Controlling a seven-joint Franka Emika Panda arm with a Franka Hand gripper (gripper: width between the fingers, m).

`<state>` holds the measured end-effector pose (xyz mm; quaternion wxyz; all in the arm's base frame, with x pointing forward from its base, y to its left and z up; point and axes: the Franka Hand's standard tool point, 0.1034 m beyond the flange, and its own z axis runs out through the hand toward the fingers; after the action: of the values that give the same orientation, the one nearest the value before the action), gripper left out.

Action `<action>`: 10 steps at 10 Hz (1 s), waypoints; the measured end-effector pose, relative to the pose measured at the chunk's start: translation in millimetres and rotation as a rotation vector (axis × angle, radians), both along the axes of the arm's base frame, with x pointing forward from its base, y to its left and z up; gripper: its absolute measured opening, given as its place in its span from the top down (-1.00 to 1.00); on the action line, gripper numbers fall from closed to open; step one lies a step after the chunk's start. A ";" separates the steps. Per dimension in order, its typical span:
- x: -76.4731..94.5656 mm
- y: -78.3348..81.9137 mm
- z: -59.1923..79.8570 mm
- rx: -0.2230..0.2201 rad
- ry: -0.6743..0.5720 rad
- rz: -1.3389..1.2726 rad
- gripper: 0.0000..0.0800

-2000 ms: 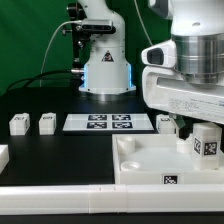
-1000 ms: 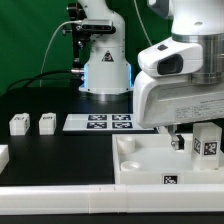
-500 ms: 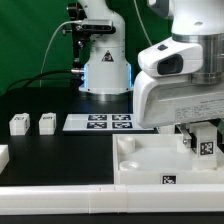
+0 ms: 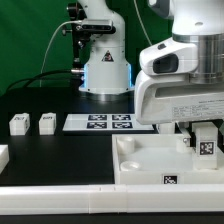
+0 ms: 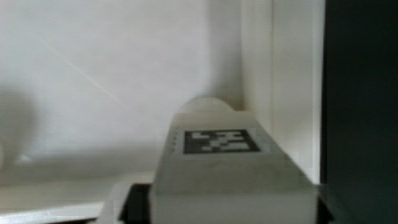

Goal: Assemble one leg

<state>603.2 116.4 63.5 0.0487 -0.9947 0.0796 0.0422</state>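
Legs: four seen, one (image 4: 206, 141) upright on panel (image 4: 140, 160) under gripper (image 4: 196, 133), three (image 4: 19, 123) (image 4: 46, 122) beside marker board (image 4: 110, 122). Jaws closed on the upright leg.

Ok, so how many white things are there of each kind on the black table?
Small white legs: 4
Big white panel: 1
Marker board: 1
White piece cut off at the edge: 1
Total: 7

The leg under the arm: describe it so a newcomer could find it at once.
Start at the big white panel in the foreground and follow it to the exterior view's right, beneath the end effector. The leg stands upright there, tag facing the camera, while three similar posts lie on the black table.
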 end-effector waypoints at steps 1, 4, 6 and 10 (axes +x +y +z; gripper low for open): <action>0.0 0.0 0.0 -0.009 0.012 -0.120 0.27; -0.3 0.9 -0.8 -0.038 0.042 -0.495 0.27; -1.4 4.1 0.2 -0.073 0.065 -0.843 0.27; 0.7 4.4 2.2 -0.108 0.096 -1.329 0.27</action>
<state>603.9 120.8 65.7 0.0108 -0.7322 0.6796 0.0434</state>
